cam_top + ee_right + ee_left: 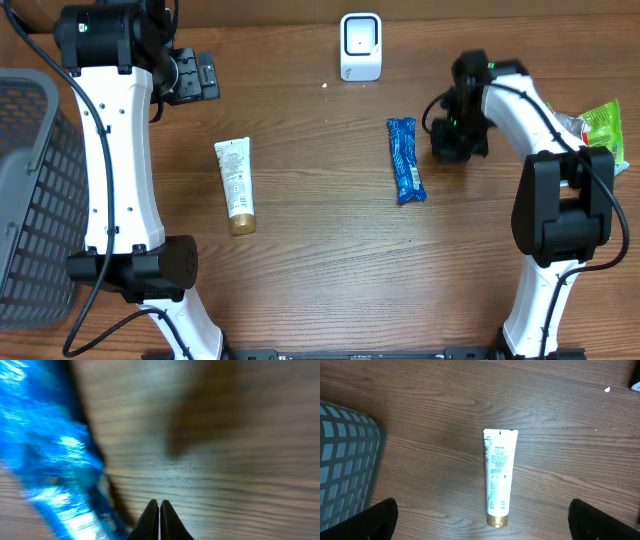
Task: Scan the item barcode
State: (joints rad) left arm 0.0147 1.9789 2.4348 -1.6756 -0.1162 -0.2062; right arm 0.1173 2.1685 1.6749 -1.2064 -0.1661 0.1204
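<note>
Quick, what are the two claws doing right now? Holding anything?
Left claw: open, empty.
Right claw: shut, empty, beside the blue packet.

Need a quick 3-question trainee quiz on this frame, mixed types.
1. True or false: the right gripper holds the blue wrapper.
2. What lies centred in the wrist view of the left gripper? A) white tube B) bottle C) can
3. Fill in: the mesh basket sits on the ___ arm's side.

Key: 1 false, it is shut and empty beside the wrapper. 2 A. 3 left.
</note>
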